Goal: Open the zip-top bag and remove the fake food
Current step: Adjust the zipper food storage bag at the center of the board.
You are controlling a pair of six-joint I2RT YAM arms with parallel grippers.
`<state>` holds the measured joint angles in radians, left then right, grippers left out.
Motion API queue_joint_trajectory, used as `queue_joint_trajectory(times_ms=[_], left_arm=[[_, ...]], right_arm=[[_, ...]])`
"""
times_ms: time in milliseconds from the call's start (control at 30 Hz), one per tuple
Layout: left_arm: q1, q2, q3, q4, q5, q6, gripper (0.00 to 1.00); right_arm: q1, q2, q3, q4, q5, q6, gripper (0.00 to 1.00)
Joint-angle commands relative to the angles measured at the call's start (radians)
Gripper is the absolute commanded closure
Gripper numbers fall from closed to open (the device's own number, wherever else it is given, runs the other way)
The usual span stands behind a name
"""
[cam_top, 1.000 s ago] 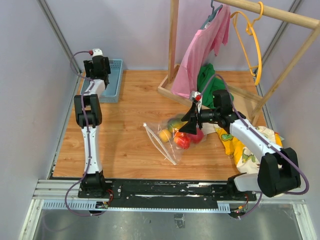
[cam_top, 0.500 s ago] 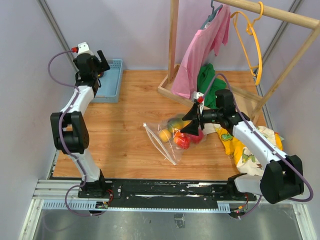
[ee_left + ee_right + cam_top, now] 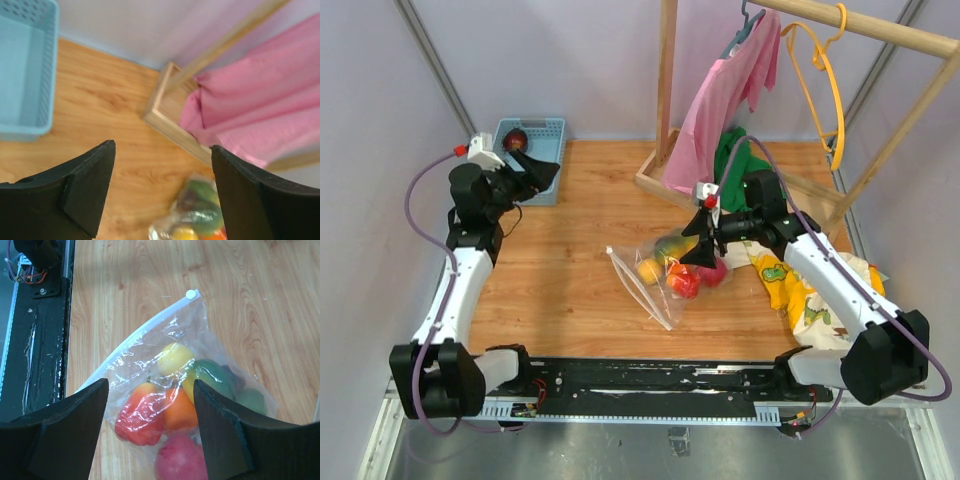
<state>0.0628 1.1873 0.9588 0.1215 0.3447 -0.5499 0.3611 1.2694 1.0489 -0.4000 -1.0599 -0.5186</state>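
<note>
The clear zip-top bag (image 3: 658, 285) lies on the wooden table, its white zip strip (image 3: 142, 332) along its left side. Inside it is fake food: a red pepper (image 3: 140, 415), an orange piece (image 3: 180, 410), a yellow fruit (image 3: 175, 357), a green one (image 3: 215, 377) and a pink-red one (image 3: 182, 460). My right gripper (image 3: 698, 243) hovers open over the bag, its fingers (image 3: 65, 435) on either side of the red and orange pieces. My left gripper (image 3: 538, 172) is open and empty beside the blue basket (image 3: 550, 128), where one red fruit (image 3: 516, 138) lies. The left wrist view shows the bag (image 3: 197, 217) blurred, far ahead.
A wooden clothes rack (image 3: 666, 100) stands at the back with a pink shirt (image 3: 720, 110), a green cloth (image 3: 740, 165) and a yellow hanger (image 3: 825, 80). A yellow-and-white printed cloth (image 3: 800, 295) lies right of the bag. Grey walls close both sides.
My left arm has swung from over the basket up and toward its right edge, uncovering a red fruit in the basket. The right gripper has barely shifted above the bag.
</note>
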Motion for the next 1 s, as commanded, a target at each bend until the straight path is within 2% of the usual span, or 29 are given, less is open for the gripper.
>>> queue_joint_trajectory(times_ms=[0,167,300,400,467,567,833,967], left_arm=[[-0.010,-0.099,-0.113,-0.069,0.198,-0.140,0.20],[-0.071,-0.238,-0.302,-0.079,0.237,-0.167,0.27],[-0.101,-0.365,-0.492,-0.027,0.224,-0.265,0.27],[-0.101,-0.465,-0.624,0.046,0.218,-0.356,0.27],[-0.101,-0.525,-0.693,0.069,0.207,-0.401,0.27],[-0.101,-0.606,-0.757,0.060,0.190,-0.440,0.28],[-0.101,-0.713,-0.809,-0.071,0.148,-0.426,0.27],[-0.101,-0.749,-0.840,-0.083,0.143,-0.451,0.27]], right_arm=[[0.102,0.032,0.055,-0.079,0.142,0.009,0.31],[0.267,0.062,0.088,-0.078,0.323,0.121,0.31],[0.406,0.115,0.130,-0.082,0.496,0.213,0.32],[0.512,0.204,0.198,-0.118,0.685,0.326,0.31],[0.580,0.264,0.249,-0.143,0.870,0.385,0.30],[0.646,0.345,0.318,-0.178,1.020,0.413,0.28],[0.722,0.475,0.375,-0.199,1.215,0.423,0.29],[0.749,0.536,0.396,-0.205,1.293,0.394,0.36]])
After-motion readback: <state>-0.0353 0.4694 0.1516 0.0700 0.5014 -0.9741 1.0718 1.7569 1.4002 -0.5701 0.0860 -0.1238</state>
